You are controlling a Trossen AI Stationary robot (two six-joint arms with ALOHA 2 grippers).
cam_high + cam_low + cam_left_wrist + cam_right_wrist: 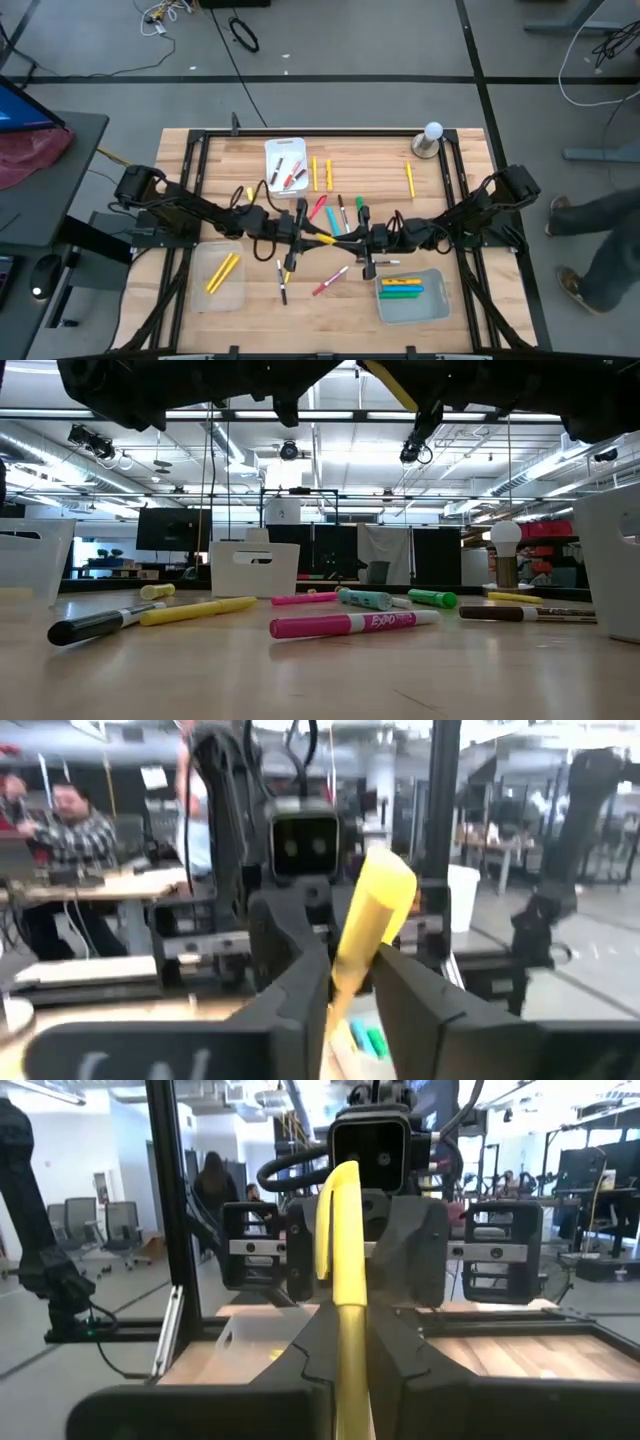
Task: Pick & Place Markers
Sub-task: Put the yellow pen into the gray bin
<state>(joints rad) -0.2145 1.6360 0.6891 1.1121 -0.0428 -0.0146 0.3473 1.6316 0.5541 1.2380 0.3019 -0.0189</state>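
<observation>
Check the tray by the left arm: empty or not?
Not empty. The clear tray holds two yellow markers, lying side by side at a slant.

Pale wooden bench (460, 190) of butcher-block strips, smooth with a soft sheen; framed by matt black metal rails (200, 135); translucent, frosted-looking plastic trays (222, 282), plus one opaque white (284, 150); glossy smooth plastic on the markers (352, 624), the pink barrel bearing printed lettering; matt dark plastic on the left tool (345, 982) and right tool (352, 1342), each pressed against a smooth yellow marker (341, 1230); a shiny metal base beneath a white bulb (432, 131).
</observation>
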